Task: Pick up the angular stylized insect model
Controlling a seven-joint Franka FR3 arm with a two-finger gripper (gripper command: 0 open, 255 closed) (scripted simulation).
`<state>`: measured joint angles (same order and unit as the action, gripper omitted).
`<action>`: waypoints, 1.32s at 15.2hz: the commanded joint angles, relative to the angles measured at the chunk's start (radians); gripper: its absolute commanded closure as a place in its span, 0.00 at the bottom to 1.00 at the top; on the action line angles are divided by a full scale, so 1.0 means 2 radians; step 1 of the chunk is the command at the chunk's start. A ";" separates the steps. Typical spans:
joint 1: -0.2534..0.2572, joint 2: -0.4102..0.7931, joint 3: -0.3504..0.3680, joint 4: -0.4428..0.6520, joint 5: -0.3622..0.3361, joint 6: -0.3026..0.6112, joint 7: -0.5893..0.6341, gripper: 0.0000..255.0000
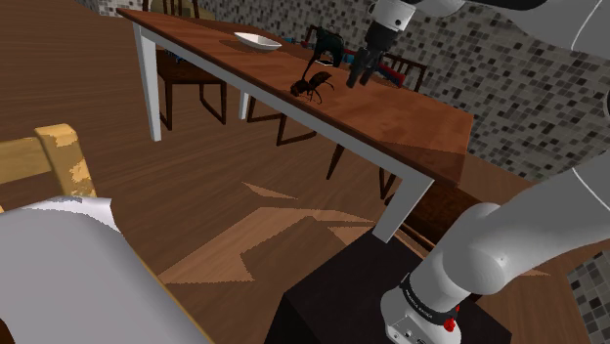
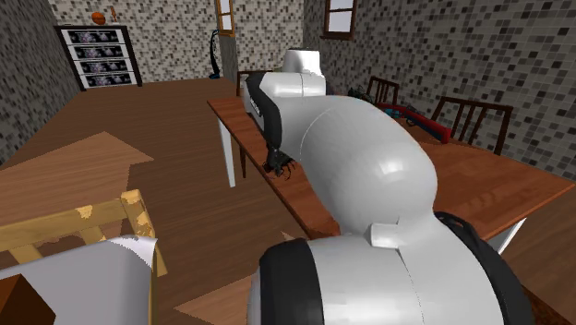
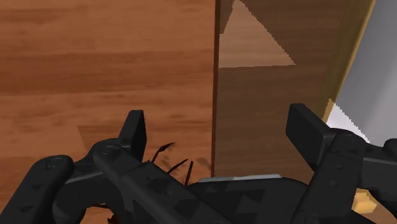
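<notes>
A dark angular insect model point(image 1: 312, 87) stands on the brown wooden table point(image 1: 391, 122), close to its near edge. My black gripper point(image 1: 359, 70) hangs above the table, a short way toward the shoulder view's right of the insect and apart from it. Its fingers point(image 3: 134, 130) stand open with nothing between them. In the wrist view thin dark legs of the insect point(image 3: 167, 153) poke out just above the gripper body, beside the table's edge. In the second exterior view the insect point(image 2: 280, 168) peeks out at the table edge behind my white arm.
A white shallow dish point(image 1: 257, 41) and a dark object point(image 1: 327, 46) sit farther back on the table. Dark wooden chairs point(image 1: 186, 83) stand around it. A yellow wooden chair point(image 1: 61, 161) and a white object lie at the shoulder view's lower left. Mosaic walls stand behind.
</notes>
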<state>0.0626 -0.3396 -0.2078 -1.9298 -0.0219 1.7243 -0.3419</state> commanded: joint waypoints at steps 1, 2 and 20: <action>0.003 0.039 -0.013 0.034 0.003 0.001 -0.038 0.00; 0.004 0.061 -0.018 0.054 0.006 0.000 -0.056 0.00; 0.001 0.176 -0.036 0.118 0.028 0.037 -0.149 1.00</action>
<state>0.0649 0.0117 -0.2802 -1.6921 0.0347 1.7979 -0.6400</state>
